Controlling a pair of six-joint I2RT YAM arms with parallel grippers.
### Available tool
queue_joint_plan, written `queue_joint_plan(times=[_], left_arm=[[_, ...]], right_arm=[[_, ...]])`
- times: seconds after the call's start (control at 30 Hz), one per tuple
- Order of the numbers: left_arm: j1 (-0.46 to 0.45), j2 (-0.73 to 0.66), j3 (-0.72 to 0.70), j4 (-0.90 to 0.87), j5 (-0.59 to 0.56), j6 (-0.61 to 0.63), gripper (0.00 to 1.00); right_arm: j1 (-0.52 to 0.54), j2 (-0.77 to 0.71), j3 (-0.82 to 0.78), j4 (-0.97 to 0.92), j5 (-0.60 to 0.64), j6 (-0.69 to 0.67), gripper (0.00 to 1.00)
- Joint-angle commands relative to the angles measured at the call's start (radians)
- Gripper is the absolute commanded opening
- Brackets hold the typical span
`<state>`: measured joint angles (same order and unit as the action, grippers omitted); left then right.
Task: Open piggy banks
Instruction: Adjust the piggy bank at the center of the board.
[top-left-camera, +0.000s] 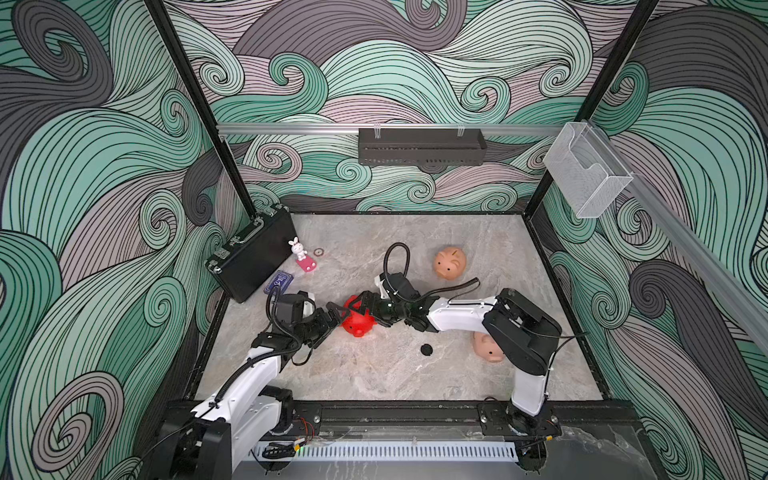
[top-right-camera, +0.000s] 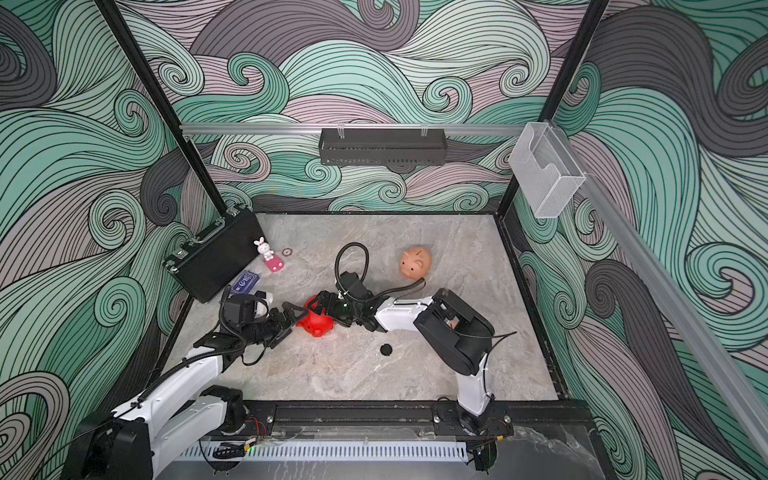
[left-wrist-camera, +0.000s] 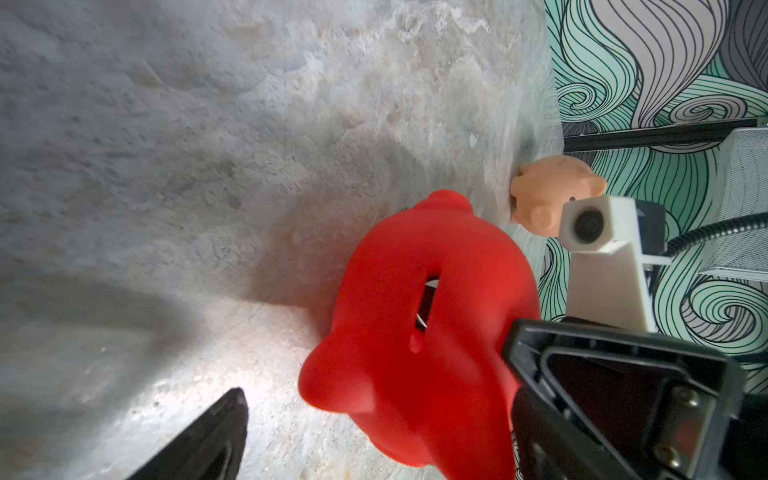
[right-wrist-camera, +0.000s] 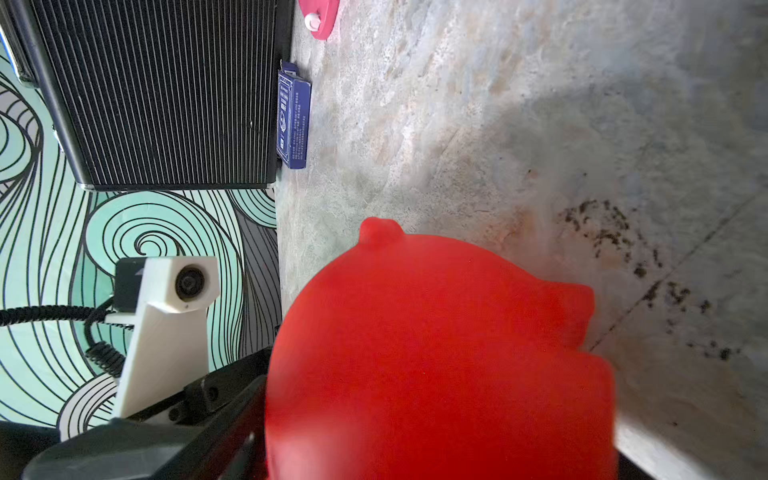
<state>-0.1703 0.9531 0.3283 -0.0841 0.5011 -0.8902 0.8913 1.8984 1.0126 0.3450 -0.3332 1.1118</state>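
Note:
The red piggy bank (top-left-camera: 359, 326) (left-wrist-camera: 415, 311) (right-wrist-camera: 436, 332) hangs between both grippers at mid-table, coin slot facing the left wrist camera. My left gripper (top-left-camera: 334, 316) (left-wrist-camera: 382, 415) is open, one finger well clear of the pig. My right gripper (top-left-camera: 359, 307) (right-wrist-camera: 415, 415) has its jaws wide around the pig, with one finger against it and the other hidden behind it. One peach piggy bank (top-left-camera: 450, 262) (left-wrist-camera: 552, 191) stands far right. Another peach piggy bank (top-left-camera: 488, 347) is half hidden under my right arm. A loose black plug (top-left-camera: 426, 349) (top-right-camera: 386, 349) lies on the table.
A black case (top-left-camera: 253, 253) leans at the far left, with a white rabbit figurine (top-left-camera: 300, 251) on a pink base, a small ring (top-left-camera: 319, 252) and a blue box (top-left-camera: 279, 282) beside it. Black frame rails (top-left-camera: 561, 299) edge the table.

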Motion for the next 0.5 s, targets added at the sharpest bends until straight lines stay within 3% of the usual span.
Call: queue_joint_plan(times=[0.0,0.47], left_arm=[[0.006,0.015,-0.009,0.044,0.031,0.008,0.97],[0.007,0.085,-0.011,0.105,0.076,0.118,0.96]], right_arm=[[-0.005,0.033,-0.027,-0.05,0.0,0.016,0.89],[-0.018,0.051,-0.024,-0.044,-0.022,0.005,0.85]])
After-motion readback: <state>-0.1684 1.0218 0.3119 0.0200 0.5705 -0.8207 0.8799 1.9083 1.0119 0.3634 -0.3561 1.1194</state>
